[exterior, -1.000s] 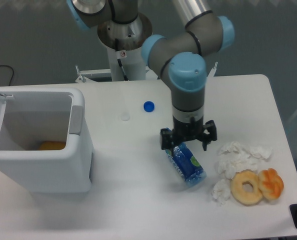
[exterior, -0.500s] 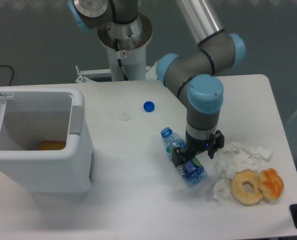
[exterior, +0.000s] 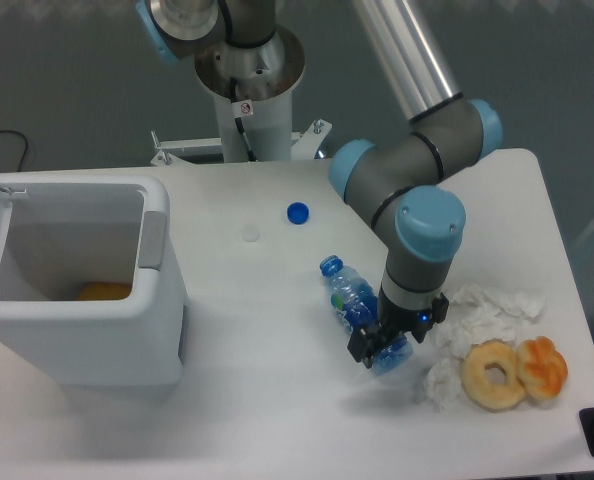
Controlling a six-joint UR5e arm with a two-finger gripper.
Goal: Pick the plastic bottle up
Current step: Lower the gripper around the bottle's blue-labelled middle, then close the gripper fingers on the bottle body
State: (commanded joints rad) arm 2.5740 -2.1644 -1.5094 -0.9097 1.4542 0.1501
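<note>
The plastic bottle [exterior: 349, 290] lies on its side on the white table, its blue cap end pointing up-left and its base toward the lower right. My gripper [exterior: 395, 335] is lowered over the base half of the bottle. One black finger shows on the bottle's near-left side and the other on its far-right side. The jaws look spread wide, straddling the bottle rather than pressing on it. The bottle's base end is partly hidden under the gripper.
A loose blue cap [exterior: 297, 212] and a small white disc [exterior: 250, 233] lie further back. A white bin [exterior: 157, 300] with an orange item [exterior: 104, 292] inside stands at the left. Crumpled tissues [exterior: 487, 305], a donut [exterior: 494, 374] and an orange pastry [exterior: 543, 366] lie right of the bottle.
The gripper has slid along the bottle from its cap end to its base end, toward the lower right, and come lower. The bottle's cap end is now uncovered.
</note>
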